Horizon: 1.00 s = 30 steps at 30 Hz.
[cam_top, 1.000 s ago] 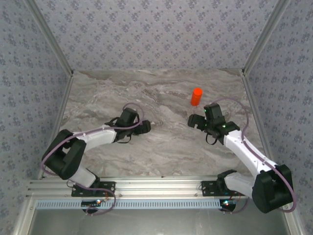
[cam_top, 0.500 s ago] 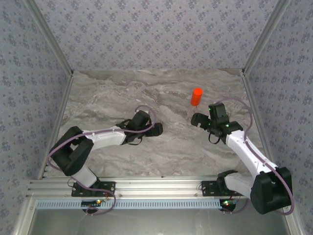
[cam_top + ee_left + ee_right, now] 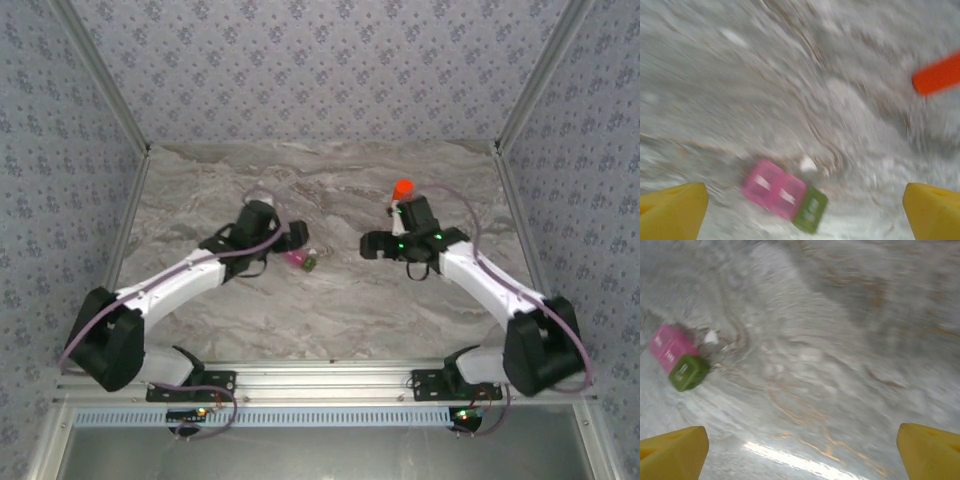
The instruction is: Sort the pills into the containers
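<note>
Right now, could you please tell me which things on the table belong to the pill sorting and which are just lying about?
For the job:
- the joined pink and green containers

Lying about:
- the orange bottle, well apart from the containers

No text reads clearly in any view. The containers (image 3: 774, 199) carry small white marks (image 3: 786, 195) on the pink and green tops. Motion blur makes them illegible.
</note>
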{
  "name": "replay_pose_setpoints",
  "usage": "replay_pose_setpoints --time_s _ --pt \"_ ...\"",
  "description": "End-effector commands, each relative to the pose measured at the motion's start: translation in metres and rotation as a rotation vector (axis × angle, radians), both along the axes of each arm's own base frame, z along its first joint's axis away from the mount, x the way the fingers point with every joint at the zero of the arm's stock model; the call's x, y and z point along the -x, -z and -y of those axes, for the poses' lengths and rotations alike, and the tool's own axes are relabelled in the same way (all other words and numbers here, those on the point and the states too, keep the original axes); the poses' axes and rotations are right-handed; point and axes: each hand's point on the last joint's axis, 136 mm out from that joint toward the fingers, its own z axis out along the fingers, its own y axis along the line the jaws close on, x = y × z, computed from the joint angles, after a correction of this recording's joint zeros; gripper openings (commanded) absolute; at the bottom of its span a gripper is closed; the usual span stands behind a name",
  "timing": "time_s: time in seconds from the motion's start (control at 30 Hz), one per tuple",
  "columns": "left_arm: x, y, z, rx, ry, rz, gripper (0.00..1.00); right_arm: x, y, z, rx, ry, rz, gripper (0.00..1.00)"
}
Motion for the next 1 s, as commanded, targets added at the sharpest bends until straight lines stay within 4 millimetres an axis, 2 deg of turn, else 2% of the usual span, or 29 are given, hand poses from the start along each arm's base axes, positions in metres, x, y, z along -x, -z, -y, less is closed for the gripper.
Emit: replay_pose_setpoints --time_s 0.0,0.1,0.17,0.23,0.4,0.63,0.83,0.97 --pt "-0.012 -0.002 -0.055 -0.037 -0.118 -0.051 1.0 -0.008 0.003 -0.051 0.023 -0.203 0.006 0.96" --pt "-0.024 0.006 -0.095 0.025 -0.221 -0.11 1.0 -0.016 0.013 -0.091 0.095 -0.345 0.017 0.96" --pt "-0.029 0.012 -0.111 0.081 -0.262 -0.144 1.0 -0.019 0.023 -0.11 0.139 -0.427 0.016 0.95" --pt "-0.032 0.018 -0.122 0.133 -0.292 -0.175 1.0 -0.02 0.034 -0.128 0.163 -0.491 0.005 0.95" --pt "-0.035 0.018 -0.129 0.174 -0.302 -0.181 1.0 -0.017 0.053 -0.159 0.168 -0.574 -0.017 0.95" --pt "-0.037 0.018 -0.125 0.197 -0.287 -0.186 1.0 -0.015 0.076 -0.174 0.237 -0.618 -0.031 0.92" --pt "-0.036 0.02 -0.124 0.203 -0.284 -0.19 1.0 -0.009 0.092 -0.176 0.315 -0.649 -0.042 0.9" --pt "-0.036 0.02 -0.122 0.22 -0.282 -0.198 1.0 -0.006 0.097 -0.177 0.323 -0.658 -0.055 0.84"
